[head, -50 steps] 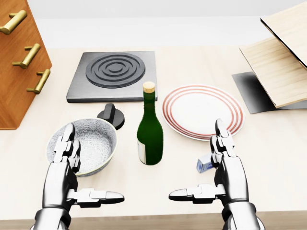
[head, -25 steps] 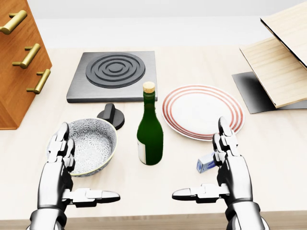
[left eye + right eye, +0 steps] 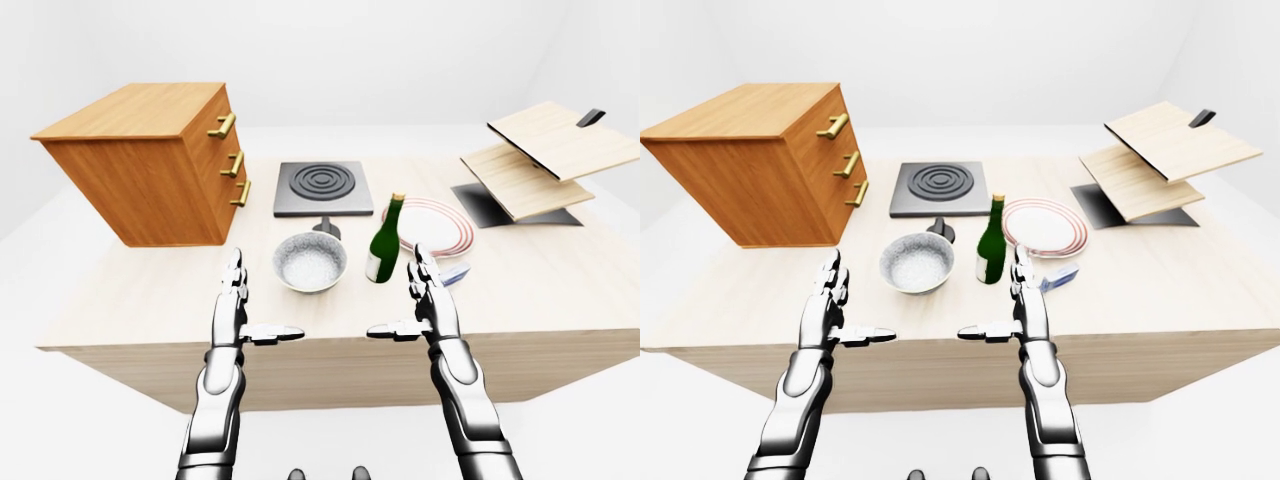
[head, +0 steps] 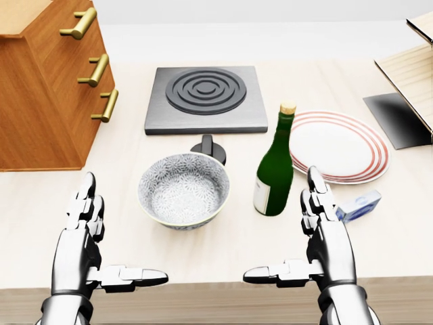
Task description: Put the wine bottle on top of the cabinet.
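On the table, head view: wine bottle stands upright, resting on its base, between the patterned bowl to its left and the striped plate to its upper right. Apart from both, though close to the plate's rim.

Bottle axis: vertical, cork end up; a sideways grasp round the body looks the natural one.

Right hand: spread, fingers straight, thumb pointing inward to the left. Holds nothing. Lies just below and to the right of the bottle; no contact.

Left hand: likewise spread and bare, thumb pointing right. Well apart from the bottle, with the bowl lying between.

Nearer hand: right, clearly. Bottle sits up and slightly left of its fingertips.

Small blue box: just right of the right hand, not in the reach path.

Cabinet: upper left of the left-eye view, flat top bare, brass handles facing the hob.

Goal direction: bottle must travel left and upward, passing over or round the bowl.

Judgement: reach not yet begun; next move is to keep shifting body and view left, towards the cabinet, both hands held still. Risk: tipping a tall, narrow object with a thumb nudge.
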Controlling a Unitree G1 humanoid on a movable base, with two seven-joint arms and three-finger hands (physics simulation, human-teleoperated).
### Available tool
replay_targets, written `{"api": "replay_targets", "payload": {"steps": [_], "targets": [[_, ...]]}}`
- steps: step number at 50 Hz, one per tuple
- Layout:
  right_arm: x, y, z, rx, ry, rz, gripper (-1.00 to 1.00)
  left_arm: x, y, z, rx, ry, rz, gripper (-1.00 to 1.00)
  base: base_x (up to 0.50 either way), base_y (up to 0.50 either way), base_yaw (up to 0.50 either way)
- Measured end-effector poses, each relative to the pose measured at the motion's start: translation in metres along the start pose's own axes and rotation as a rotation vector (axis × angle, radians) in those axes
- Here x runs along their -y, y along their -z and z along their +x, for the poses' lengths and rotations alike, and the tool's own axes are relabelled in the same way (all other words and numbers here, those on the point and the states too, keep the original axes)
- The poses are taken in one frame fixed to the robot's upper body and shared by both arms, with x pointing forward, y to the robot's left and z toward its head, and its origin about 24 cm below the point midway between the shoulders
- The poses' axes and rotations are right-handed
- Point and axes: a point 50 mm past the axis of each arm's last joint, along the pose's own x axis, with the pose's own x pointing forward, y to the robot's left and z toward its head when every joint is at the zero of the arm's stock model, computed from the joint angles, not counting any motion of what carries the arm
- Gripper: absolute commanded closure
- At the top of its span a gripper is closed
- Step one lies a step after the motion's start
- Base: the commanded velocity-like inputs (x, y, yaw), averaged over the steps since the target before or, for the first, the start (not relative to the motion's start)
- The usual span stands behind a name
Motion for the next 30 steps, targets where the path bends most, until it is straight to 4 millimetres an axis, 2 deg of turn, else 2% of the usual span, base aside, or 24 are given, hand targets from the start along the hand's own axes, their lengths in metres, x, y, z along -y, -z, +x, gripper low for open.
{"api": "replay_targets", "payload": {"steps": [12, 30], "targets": [[-0.0006, 0.0003, -0.0001, -0.001, -0.002, -0.003, -1.00, -0.0002, 0.0006, 0.0002, 0.000, 0.001, 0.001, -1.00, -0.13, 0.50, 0.00], [-0.0012, 0.0001, -0.0005, 0.005, -0.008, -0.009, -1.00, -0.0001, 0.0009, -0.0001, 0.000, 0.003, 0.002, -1.00, -0.01, 0.50, 0.00]]}}
